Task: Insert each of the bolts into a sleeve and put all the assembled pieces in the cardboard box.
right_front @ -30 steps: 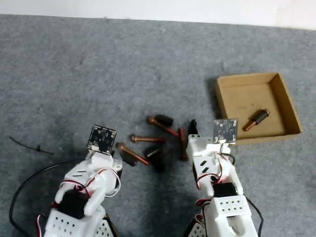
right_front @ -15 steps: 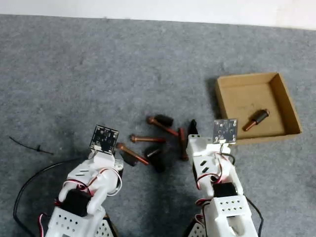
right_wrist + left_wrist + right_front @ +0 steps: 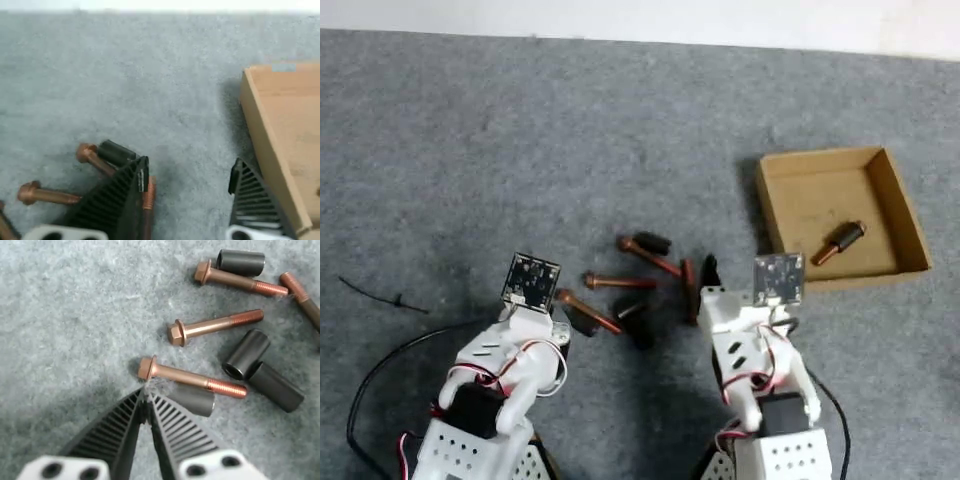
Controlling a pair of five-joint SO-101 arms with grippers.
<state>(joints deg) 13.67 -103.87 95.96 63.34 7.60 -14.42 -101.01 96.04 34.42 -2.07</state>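
Cardboard box [image 3: 817, 164], high view: at the right of the grey carpet [image 3: 520, 150], open side up, with one assembled piece [image 3: 841, 240] lying inside.
Loose parts, high view: copper bolts [image 3: 618, 282] and black sleeves [image 3: 653, 243] lie scattered between the left arm [image 3: 505, 365] and the right arm [image 3: 755, 350], apart from the box. A thin black strand [image 3: 382, 297] lies far to the left.
Left gripper [image 3: 145, 399], left wrist view: fingers pressed together, nothing between them.
Nearest bolt [image 3: 192, 380], left wrist view: lies crosswise beyond the tips, its head just beside them; whether they touch cannot be told.
Nearest sleeve [image 3: 194, 400], left wrist view: on its side against that bolt's shaft, beside one finger.
Right gripper [image 3: 187, 182], right wrist view: jaws spread wide, empty.
Half-hidden bolt [image 3: 149, 197], right wrist view: its threaded end shows beside one finger, its shaft running down to the picture's lower edge.
Box wall, right wrist view: just beside the other finger.
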